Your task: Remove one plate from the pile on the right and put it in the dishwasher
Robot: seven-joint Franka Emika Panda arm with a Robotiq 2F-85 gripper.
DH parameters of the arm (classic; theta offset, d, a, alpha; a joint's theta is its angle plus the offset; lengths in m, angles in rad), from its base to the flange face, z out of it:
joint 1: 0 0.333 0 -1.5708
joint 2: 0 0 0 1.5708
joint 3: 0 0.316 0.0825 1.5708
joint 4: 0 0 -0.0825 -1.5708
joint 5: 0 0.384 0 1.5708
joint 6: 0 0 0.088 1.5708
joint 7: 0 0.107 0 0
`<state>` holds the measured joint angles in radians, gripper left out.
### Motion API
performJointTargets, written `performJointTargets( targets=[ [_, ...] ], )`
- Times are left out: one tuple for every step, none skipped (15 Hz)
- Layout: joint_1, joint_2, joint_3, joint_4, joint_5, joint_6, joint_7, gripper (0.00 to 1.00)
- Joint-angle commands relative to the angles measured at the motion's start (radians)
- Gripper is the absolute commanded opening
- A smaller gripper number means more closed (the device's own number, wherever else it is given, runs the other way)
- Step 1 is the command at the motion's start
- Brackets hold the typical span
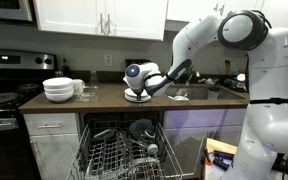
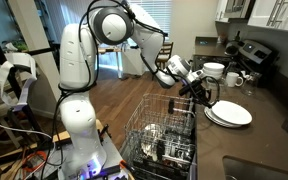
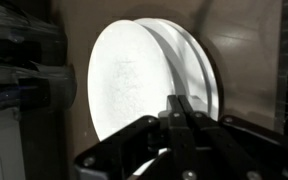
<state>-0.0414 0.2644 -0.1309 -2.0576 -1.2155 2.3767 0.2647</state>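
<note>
On the dark kitchen counter (image 1: 99, 100), the fingers (image 3: 173, 115) sit shut at the pile's (image 2: 231, 116) rim.

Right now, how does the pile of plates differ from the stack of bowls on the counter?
The pile of plates is low and flat; the stack of bowls is taller and bulkier. The fingers are shut on the pile's rim; the bowls stand untouched. The pile sits above the open dishwasher; the bowls sit nearer the stove. Both are white, on the same counter.
</note>
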Motion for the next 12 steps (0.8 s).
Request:
performJointTargets(
  targets=[
    [-0.008, -0.02, 0.014, -0.012, -0.038, 0.02, 0.024, 0.04],
    [-0.005, -0.025, 0.018, -0.016, -0.043, 0.023, 0.025, 0.03],
    [-0.004, -0.028, 0.021, -0.017, -0.043, 0.027, 0.023, 0.03],
    [-0.001, -0.033, 0.026, -0.02, -0.044, 0.03, 0.023, 0.02],
    [0.001, -0.036, 0.03, -0.022, -0.044, 0.031, 0.023, 0.03],
    [0.005, -0.043, 0.036, -0.025, -0.039, 0.029, 0.019, 0.02],
    [0.007, -0.046, 0.04, -0.026, -0.037, 0.027, 0.018, 0.03],
    [0.009, -0.051, 0.046, -0.028, -0.032, 0.024, 0.016, 0.03],
    [0.01, -0.055, 0.052, -0.029, -0.029, 0.023, 0.014, 0.03],
    [0.012, -0.059, 0.059, -0.031, -0.023, 0.023, 0.012, 0.03],
    [0.013, -0.063, 0.064, -0.032, -0.022, 0.024, 0.013, 0.03],
    [0.013, -0.065, 0.068, -0.034, -0.024, 0.025, 0.014, 0.03]
  ],
)
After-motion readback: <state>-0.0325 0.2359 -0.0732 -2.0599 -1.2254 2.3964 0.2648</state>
